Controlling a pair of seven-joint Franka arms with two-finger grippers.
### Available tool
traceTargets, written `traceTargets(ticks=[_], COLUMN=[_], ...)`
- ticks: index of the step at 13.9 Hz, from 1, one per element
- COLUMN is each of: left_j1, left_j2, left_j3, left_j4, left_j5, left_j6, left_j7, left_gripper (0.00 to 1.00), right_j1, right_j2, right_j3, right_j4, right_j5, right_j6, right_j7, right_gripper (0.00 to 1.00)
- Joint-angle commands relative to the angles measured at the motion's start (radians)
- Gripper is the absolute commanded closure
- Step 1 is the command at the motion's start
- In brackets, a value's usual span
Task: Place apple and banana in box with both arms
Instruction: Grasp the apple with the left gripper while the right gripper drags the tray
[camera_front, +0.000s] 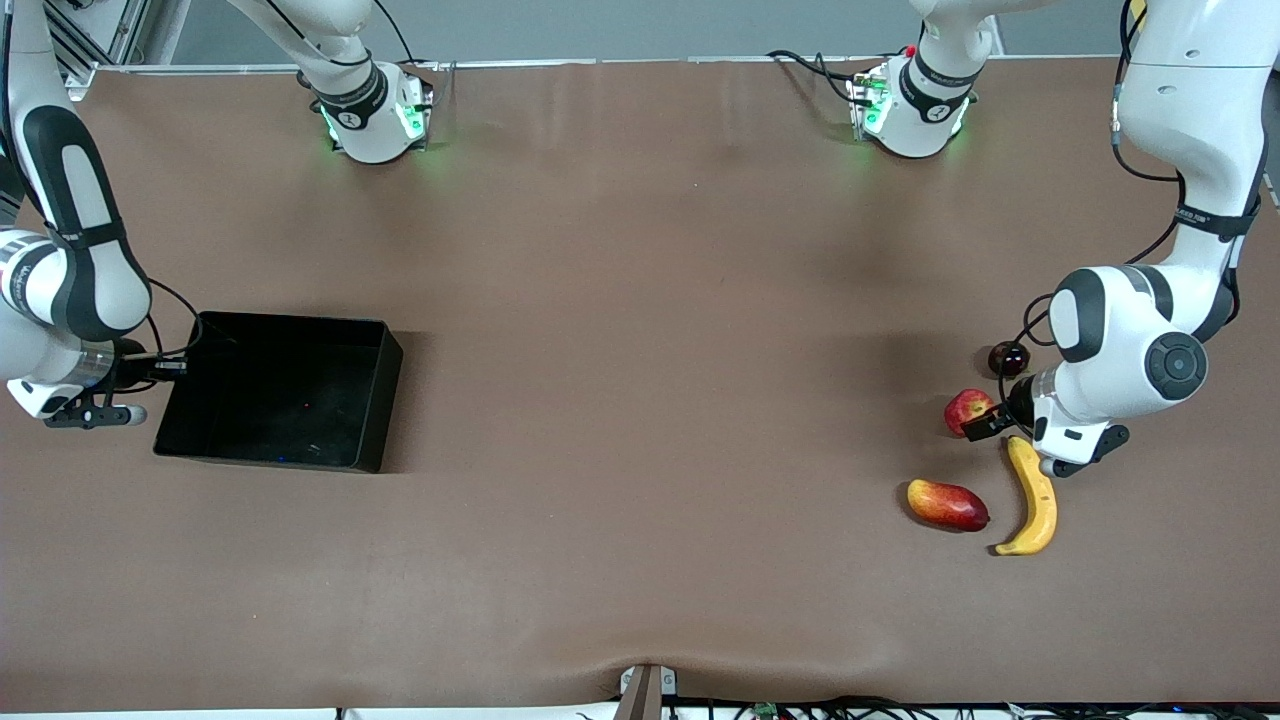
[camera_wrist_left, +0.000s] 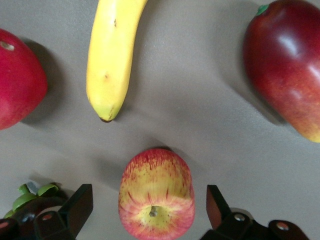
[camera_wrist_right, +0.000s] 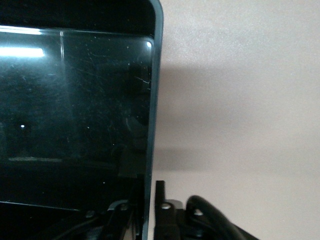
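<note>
Left wrist view shows the left end effector (camera_wrist_left: 150, 210) spread wide, one finger on each side of the apple (camera_wrist_left: 156, 192), not touching it; the banana (camera_wrist_left: 111, 55) lies just beside on the surface (camera_front: 640, 400). Right end effector (camera_wrist_right: 147, 207) pinches the box (camera_front: 215, 445) wall at the right arm's end, well apart from the fruit.

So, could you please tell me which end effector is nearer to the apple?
Left. The left end effector straddles the apple, fingers open; the right end effector grips the box wall.
</note>
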Motion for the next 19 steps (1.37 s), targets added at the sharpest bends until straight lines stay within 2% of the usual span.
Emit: traceTargets(ticks=[1, 2, 3, 4, 5, 6, 7, 11, 14, 19], left_j1=[-0.005, -0.005, -0.005, -0.005, -0.008, -0.009, -0.009, -0.011, -0.037, -0.041], left_j2=[0.024, 0.036, 0.04, 0.04, 0.04, 0.038, 0.032, -0.043, -0.101, -0.193], left_j3=[0.002, 0.002, 0.002, 0.002, 0.002, 0.002, 0.002, 0.002, -0.002, -0.009], left_j4=[0.0, 0.0, 0.0, 0.0, 0.0, 0.002, 0.0, -0.004, 0.017, 0.178], left_j5=[-0.021, -0.021, -0.021, -0.021, -0.021, -0.015, -0.016, -0.018, -0.018, -0.018], left_j6=[0.023, 0.029, 0.034, 0.034, 0.034, 0.034, 0.034, 0.018, -0.046, -0.323], left_j7=[-0.008, -0.008, -0.008, -0.008, -0.002, -0.001, -0.01, -0.03, -0.041, -0.114], left_gripper=[0.0, 0.0, 0.07, 0.24, 0.51, 0.89, 1.0, 1.0, 1.0, 1.0], right_j1=[-0.018, -0.013, -0.009, -0.004, 0.003, 0.017, 0.023, 0.103, 0.192, 0.405], right_j2=[-0.016, -0.019, -0.022, -0.022, -0.022, -0.022, -0.028, -0.083, -0.098, -0.114], right_j3=[0.019, 0.018, 0.019, 0.019, 0.021, 0.021, 0.021, 0.042, 0.045, 0.044], right_j4=[0.005, 0.02, 0.048, 0.092, 0.13, 0.16, 0.167, 0.163, 0.155, 0.148], right_j5=[0.051, 0.092, 0.114, 0.116, 0.123, 0.143, 0.16, 0.226, 0.294, 0.35], right_j6=[-0.028, -0.065, -0.125, -0.198, -0.26, -0.31, -0.35, -0.427, -0.458, -0.408], right_j7=[-0.014, -0.014, -0.014, -0.013, -0.013, -0.014, -0.014, 0.001, 0.062, 0.344], right_gripper=[1.0, 1.0, 1.0, 1.0, 1.0, 1.0, 1.0, 1.0, 1.0, 1.0])
